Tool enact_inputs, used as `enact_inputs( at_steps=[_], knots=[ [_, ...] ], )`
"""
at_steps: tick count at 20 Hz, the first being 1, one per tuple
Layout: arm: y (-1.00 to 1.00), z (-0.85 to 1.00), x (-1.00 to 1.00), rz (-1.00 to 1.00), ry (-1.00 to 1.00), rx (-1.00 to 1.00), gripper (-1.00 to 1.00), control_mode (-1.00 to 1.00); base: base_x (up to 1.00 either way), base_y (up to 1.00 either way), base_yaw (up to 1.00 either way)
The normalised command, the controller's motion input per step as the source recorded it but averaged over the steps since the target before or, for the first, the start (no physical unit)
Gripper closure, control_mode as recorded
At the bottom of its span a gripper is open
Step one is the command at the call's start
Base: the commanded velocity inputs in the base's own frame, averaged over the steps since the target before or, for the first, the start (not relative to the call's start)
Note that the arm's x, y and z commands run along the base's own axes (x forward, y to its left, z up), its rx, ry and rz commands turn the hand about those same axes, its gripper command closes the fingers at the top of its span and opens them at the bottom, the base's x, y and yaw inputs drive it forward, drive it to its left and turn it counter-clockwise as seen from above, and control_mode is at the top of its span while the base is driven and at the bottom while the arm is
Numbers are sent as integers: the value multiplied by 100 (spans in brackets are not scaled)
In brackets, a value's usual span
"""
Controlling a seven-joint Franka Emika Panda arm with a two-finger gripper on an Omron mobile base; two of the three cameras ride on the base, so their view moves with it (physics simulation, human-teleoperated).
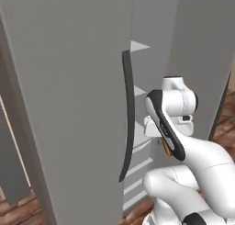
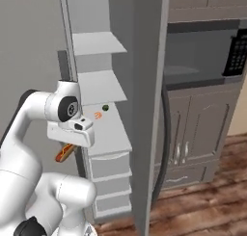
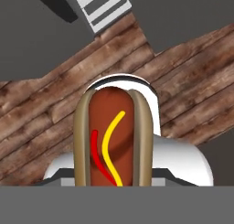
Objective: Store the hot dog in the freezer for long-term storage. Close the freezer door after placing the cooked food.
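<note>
While the gripper (image 2: 66,150) hung low beside the arm's own body, its jaws were clamped on the hot dog (image 2: 64,152), whose bun and red-and-yellow-striped sausage (image 3: 112,143) jutted out over the wooden floor (image 3: 55,99). Just beyond the gripper stood the freezer (image 2: 103,129), open, with white drawers (image 2: 111,179) below and shelves above. On the shelf a little above the gripper lay an orange scrap (image 2: 98,115) and a small dark green item (image 2: 105,107). The freezer door (image 1: 69,104) stood swung wide, with its dark handle (image 1: 129,114).
</note>
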Motion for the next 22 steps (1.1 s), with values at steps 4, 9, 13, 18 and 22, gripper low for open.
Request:
enact_inputs(
  at_steps=[4, 9, 13, 18, 22],
  knots=[
    [0, 0, 0, 0, 0, 0, 100, 100, 0, -71, 35],
    [0, 0, 0, 0, 0, 0, 100, 100, 0, -52, 25],
    [0, 0, 0, 0, 0, 0, 100, 100, 0, -1, 6],
    [0, 0, 0, 0, 0, 0, 100, 100, 0, 0, 8],
    [0, 0, 0, 0, 0, 0, 100, 100, 0, -7, 20]
  ],
)
